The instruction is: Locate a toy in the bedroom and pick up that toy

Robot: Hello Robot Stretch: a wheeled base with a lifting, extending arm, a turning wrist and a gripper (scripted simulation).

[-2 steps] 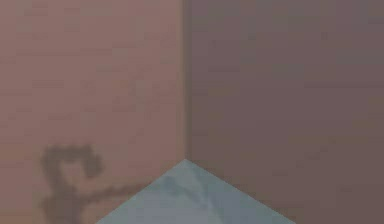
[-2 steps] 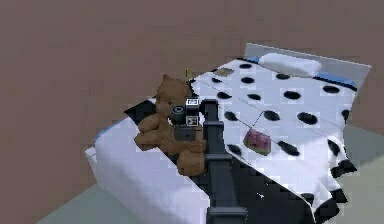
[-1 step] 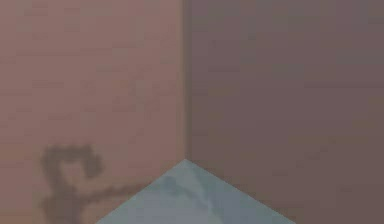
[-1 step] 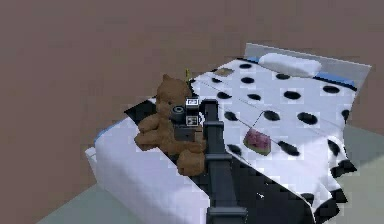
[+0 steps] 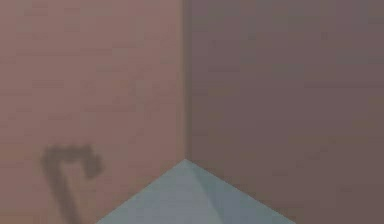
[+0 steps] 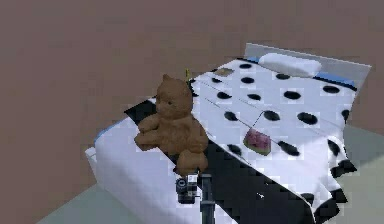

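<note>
A brown teddy bear (image 6: 172, 120) sits upright on the black band across the foot part of a bed (image 6: 300, 110) with a white cover dotted in black. The arm's dark bar rises from the arm side view's bottom edge, and the gripper (image 6: 185, 187) stands at its end, just below the bear against the bed's edge. With the bed right behind its far end, I cannot tell whether it holds anything.
A small pink and green thing (image 6: 259, 142) lies on the bed cover to the right of the bear. A white pillow (image 6: 285, 66) rests at the headboard. In the forward view two pinkish walls meet in a corner (image 5: 185, 80) above pale floor (image 5: 190, 200).
</note>
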